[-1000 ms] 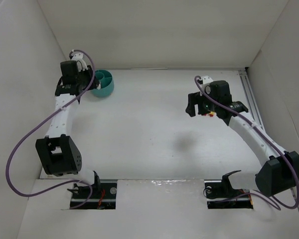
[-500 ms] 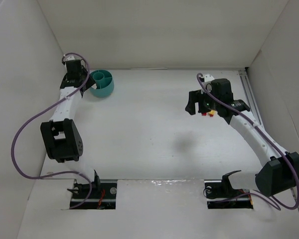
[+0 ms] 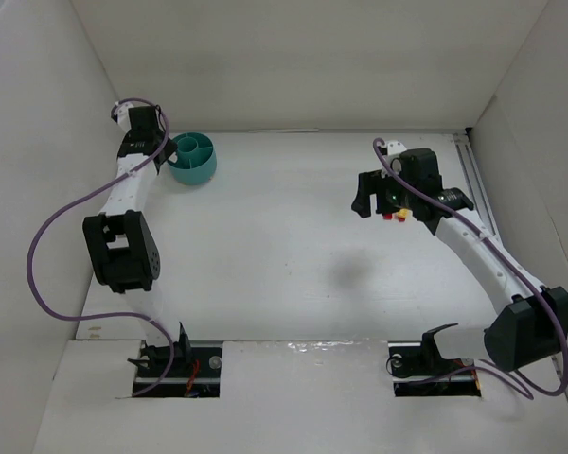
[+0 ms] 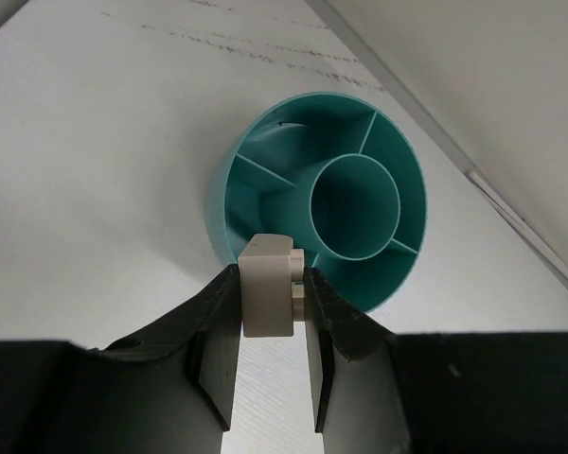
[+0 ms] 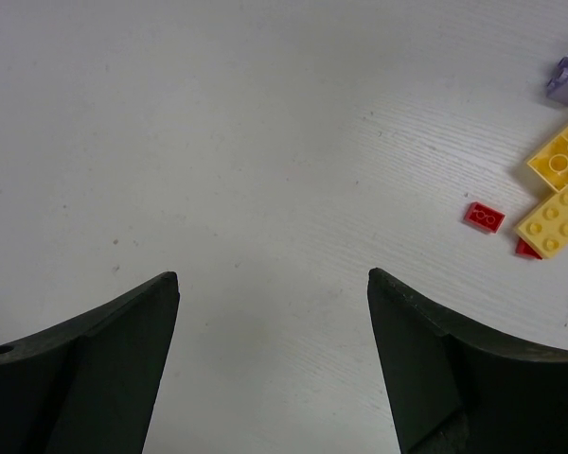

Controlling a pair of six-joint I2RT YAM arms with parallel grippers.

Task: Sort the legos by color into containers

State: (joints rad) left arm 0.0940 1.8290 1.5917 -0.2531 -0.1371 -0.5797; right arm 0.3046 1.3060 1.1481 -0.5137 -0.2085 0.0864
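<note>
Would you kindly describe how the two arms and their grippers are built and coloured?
The left arm and right arm have white links, black joint housings and looping purple cables. The left gripper and right gripper have dark, wedge-shaped fingers.

Left arm point(image 3: 123, 194) reaching forward, left gripper point(image 4: 270, 284) clamped on pale brick point(image 4: 265, 301); right gripper point(image 5: 273, 276) spread wide, facing down.

Smooth teal plastic bowl point(image 4: 355, 203), matt white table point(image 5: 218, 142)
</note>
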